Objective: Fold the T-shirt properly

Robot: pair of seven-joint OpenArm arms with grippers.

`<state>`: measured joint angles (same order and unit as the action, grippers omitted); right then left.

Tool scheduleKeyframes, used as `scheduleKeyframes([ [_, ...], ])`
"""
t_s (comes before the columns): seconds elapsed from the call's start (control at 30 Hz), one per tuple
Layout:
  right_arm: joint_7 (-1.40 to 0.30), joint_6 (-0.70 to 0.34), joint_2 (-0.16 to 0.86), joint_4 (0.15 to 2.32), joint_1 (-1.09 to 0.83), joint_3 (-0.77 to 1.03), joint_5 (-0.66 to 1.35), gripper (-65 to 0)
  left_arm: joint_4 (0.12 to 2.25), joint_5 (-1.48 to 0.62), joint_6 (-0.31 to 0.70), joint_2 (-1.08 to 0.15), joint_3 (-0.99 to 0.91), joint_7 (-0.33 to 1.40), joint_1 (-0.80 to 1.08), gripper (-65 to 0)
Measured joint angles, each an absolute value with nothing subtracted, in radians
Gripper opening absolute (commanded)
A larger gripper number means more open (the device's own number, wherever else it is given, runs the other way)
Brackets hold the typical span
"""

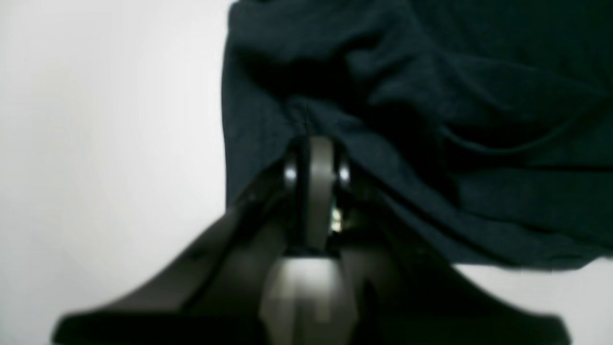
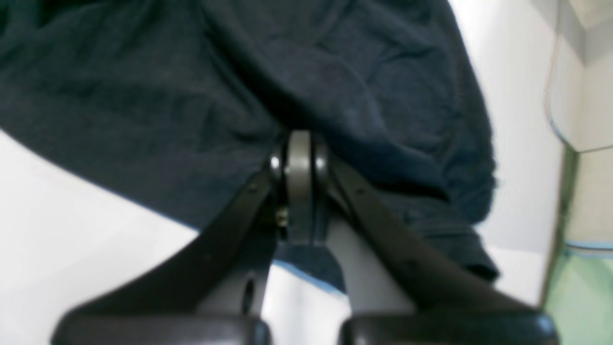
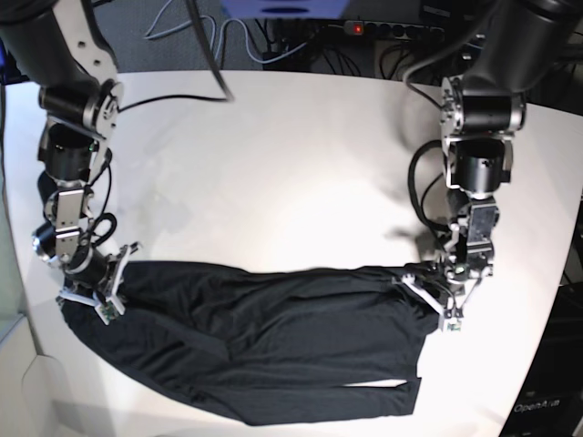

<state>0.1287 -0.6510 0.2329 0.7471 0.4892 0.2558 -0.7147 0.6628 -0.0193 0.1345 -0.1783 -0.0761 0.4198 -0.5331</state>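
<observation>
The T-shirt is a dark, wrinkled garment stretched as a long band across the near part of the white table, hanging in folds toward the front edge. My left gripper at the base view's right is shut on the shirt's right end; in its wrist view the closed fingertips pinch the dark fabric. My right gripper at the base view's left is shut on the shirt's other end, and its wrist view shows the tips buried in cloth.
Cables and a power strip lie beyond the table's far edge. A dark case stands off the table's right side. In the right wrist view, the table's edge and a greenish floor show at the right.
</observation>
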Motion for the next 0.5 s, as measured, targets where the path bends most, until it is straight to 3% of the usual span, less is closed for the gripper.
scheduleKeyframes([
  [0.5, 0.161, -0.650, 0.265, 0.591, 0.503, 0.256, -0.694, -64.9, 0.680, 0.233, 0.135, -0.150, -0.076, 0.372, -0.496, -62.6],
])
